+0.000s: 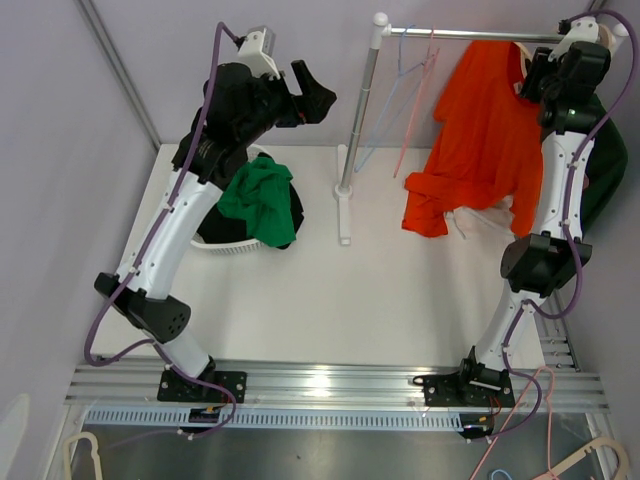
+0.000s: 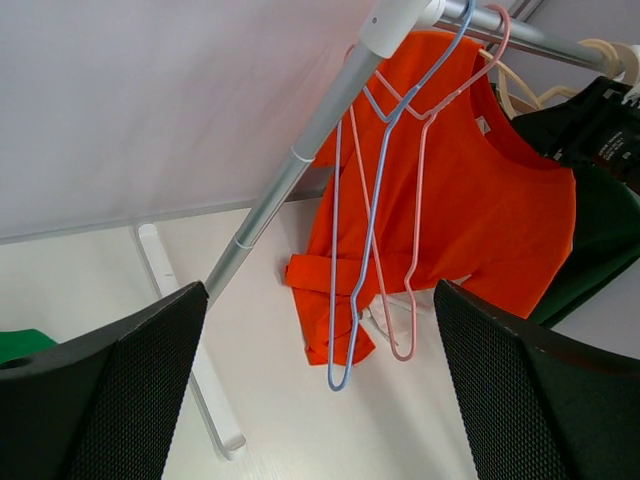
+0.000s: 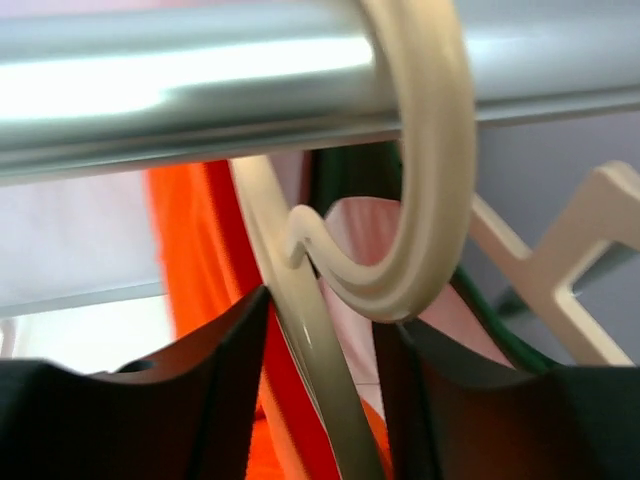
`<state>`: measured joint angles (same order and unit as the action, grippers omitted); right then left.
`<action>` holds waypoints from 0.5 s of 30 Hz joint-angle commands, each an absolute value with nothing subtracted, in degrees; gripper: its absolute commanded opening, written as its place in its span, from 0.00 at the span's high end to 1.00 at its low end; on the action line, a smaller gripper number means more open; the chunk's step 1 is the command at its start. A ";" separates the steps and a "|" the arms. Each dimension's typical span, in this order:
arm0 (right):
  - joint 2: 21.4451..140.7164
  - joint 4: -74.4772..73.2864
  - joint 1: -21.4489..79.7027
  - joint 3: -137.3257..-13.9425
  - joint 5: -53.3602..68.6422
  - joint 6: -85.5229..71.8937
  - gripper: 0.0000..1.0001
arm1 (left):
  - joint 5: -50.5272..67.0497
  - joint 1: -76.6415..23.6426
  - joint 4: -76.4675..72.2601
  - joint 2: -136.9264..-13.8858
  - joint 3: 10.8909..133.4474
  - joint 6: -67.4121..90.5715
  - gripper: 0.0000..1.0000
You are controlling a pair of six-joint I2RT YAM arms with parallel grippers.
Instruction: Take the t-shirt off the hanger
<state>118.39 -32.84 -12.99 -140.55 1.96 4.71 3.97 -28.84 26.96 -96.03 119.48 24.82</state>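
Observation:
An orange t-shirt (image 1: 480, 130) (image 2: 500, 220) hangs from the silver rail (image 1: 470, 35) (image 3: 200, 80) on a cream hanger, its lower part bunched on the table. My right gripper (image 1: 548, 72) (image 3: 325, 310) is up at the rail. Its jaws stand narrowly open around the cream hanger's neck (image 3: 320, 380), just under the hook (image 3: 430, 200). The left finger sits against the neck and a small gap shows on the right. Orange cloth (image 3: 185, 230) shows behind. My left gripper (image 1: 315, 95) (image 2: 320, 290) hovers wide open and empty left of the rack.
A dark green shirt (image 1: 605, 160) (image 2: 600, 230) hangs behind the right arm. Bare blue (image 1: 385, 110) and pink (image 1: 415, 110) wire hangers hang near the rack pole (image 1: 358, 110). A white basket (image 1: 225, 250) holds green cloth (image 1: 255, 200). Spare hangers (image 1: 590, 460) lie at the near right.

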 commanded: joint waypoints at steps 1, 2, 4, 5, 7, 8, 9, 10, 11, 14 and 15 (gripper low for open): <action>115.84 -34.01 -12.92 -142.73 7.11 1.85 0.57 | 2.73 -29.36 24.26 -92.64 117.96 23.29 0.00; 115.49 -34.19 -13.01 -142.73 7.47 1.67 0.57 | 2.81 -29.36 24.17 -92.46 117.95 23.29 0.00; 114.44 -34.37 -12.92 -142.56 8.00 1.23 0.56 | 3.07 -29.44 24.17 -92.37 118.04 23.29 0.01; 114.09 -34.37 -12.92 -142.47 8.09 1.23 0.56 | 3.08 -29.44 24.26 -92.37 118.04 23.29 0.00; 113.73 -33.93 -12.92 -142.38 8.00 1.23 0.55 | 2.99 -29.62 24.26 -92.20 118.04 23.20 0.00; 113.64 -33.75 -12.92 -142.38 7.74 1.14 0.55 | 3.08 -29.71 24.26 -92.20 118.04 23.12 0.00; 113.64 -33.49 -13.01 -142.47 7.56 1.06 0.57 | 2.90 -29.71 24.34 -92.20 118.12 22.94 0.01; 113.82 -33.31 -12.92 -142.56 7.38 0.97 0.62 | 2.90 -29.79 24.43 -92.20 117.95 23.03 0.00; 114.17 -33.22 -12.92 -142.65 7.21 0.53 0.69 | 2.90 -29.88 24.35 -92.20 117.95 23.03 0.01; 114.96 -32.96 -12.92 -143.00 7.03 -0.52 0.91 | 2.99 -29.97 24.35 -92.46 118.12 23.03 0.00; 114.96 -33.05 -12.92 -143.17 7.38 -1.14 0.94 | 2.99 -30.06 24.35 -92.46 117.95 22.94 0.01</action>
